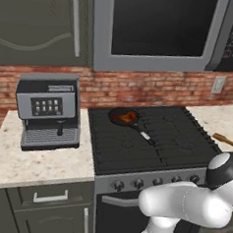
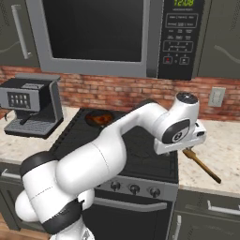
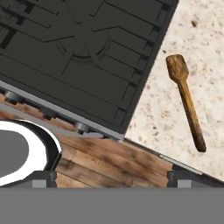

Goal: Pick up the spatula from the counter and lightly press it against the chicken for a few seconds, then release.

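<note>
While the claw (image 3: 111, 177) hangs above the front right corner of the stove (image 3: 83, 48), its two tips stand spread wide and they pinch nothing. The wooden spatula (image 3: 186, 103) lies flat on the speckled bench (image 3: 153, 113), near the right side of the stove, and the claw does not touch it. Its broad blade lies farther back and its handle comes nearer to the front edge of the bench. The chicken (image 1: 124, 117) sits in a dark pan (image 1: 136, 124) on the rear left burner, well apart from the spatula.
</note>
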You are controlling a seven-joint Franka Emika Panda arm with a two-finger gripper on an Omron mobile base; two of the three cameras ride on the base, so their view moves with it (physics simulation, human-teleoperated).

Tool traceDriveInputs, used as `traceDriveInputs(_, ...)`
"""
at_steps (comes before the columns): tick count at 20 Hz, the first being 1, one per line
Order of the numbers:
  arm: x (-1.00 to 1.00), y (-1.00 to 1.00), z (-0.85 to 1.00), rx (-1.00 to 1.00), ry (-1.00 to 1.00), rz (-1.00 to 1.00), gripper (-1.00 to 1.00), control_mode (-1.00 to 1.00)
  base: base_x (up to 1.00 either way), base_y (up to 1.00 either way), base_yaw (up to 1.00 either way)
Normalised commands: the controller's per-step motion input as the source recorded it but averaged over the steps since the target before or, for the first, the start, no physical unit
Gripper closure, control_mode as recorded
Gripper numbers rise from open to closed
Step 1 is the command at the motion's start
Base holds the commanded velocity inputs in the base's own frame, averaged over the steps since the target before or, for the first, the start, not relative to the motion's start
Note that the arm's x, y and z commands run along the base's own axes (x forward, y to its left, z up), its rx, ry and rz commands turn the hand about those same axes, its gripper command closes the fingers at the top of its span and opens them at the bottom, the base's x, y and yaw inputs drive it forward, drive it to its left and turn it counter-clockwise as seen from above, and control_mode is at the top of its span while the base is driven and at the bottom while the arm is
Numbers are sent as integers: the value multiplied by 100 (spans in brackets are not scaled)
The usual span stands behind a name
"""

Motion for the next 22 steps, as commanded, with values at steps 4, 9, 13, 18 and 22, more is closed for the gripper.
traceDriveInputs(4,0,0,-30,0,0,6,-100,-100,0,0,0)
traceDriveInputs(9,-2,-1,-5,0,-7,6,-100,-100,0,0,0)
traceDriveInputs(13,-3,-5,-1,1,-7,2,-100,-100,0,0,0)
traceDriveInputs(18,0,-12,0,1,-1,1,-100,-100,0,0,0)
traceDriveInputs(22,0,-14,-1,4,0,0,-100,-100,0,0,0)
